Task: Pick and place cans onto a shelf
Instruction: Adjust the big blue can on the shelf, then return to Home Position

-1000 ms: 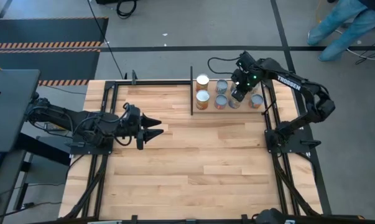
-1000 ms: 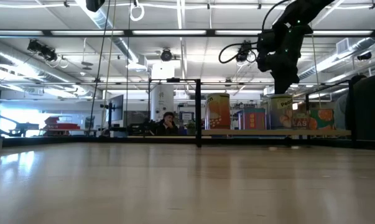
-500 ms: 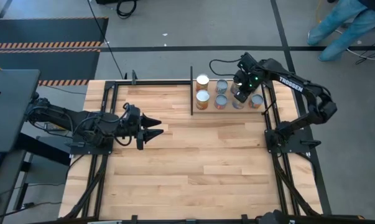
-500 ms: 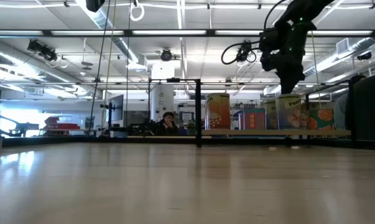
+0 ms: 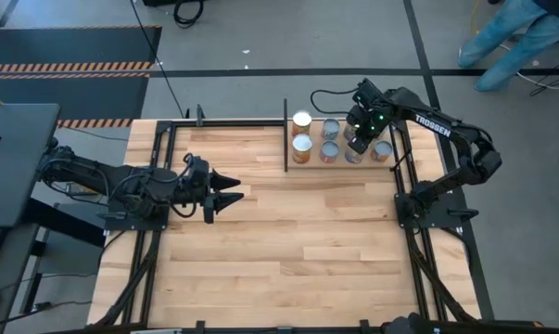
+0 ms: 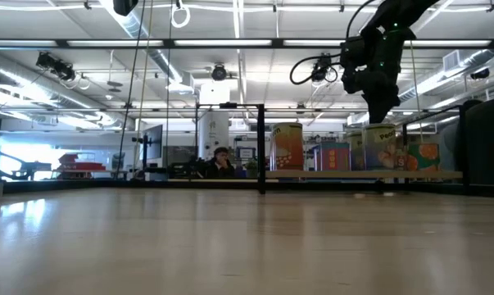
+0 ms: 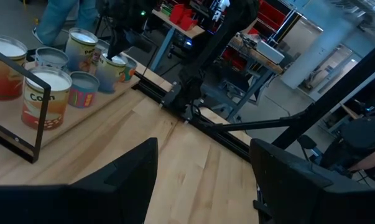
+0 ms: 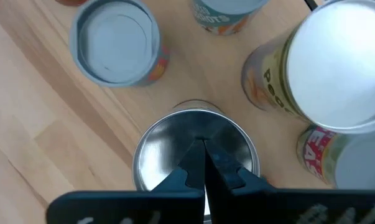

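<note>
Your right gripper (image 8: 204,163) hung straight above an upright silver-topped can (image 8: 196,149) on the shelf (image 5: 300,161), fingers pressed together, at one o'clock on the worktop (image 5: 279,241), far from the left arm

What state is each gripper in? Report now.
Left gripper: open, empty, waiting over the table.
Right gripper: shut, empty, above a silver-topped can on the shelf.

Glossy metal can tops (image 8: 196,152) on pale matt wooden board (image 8: 44,130)
</note>
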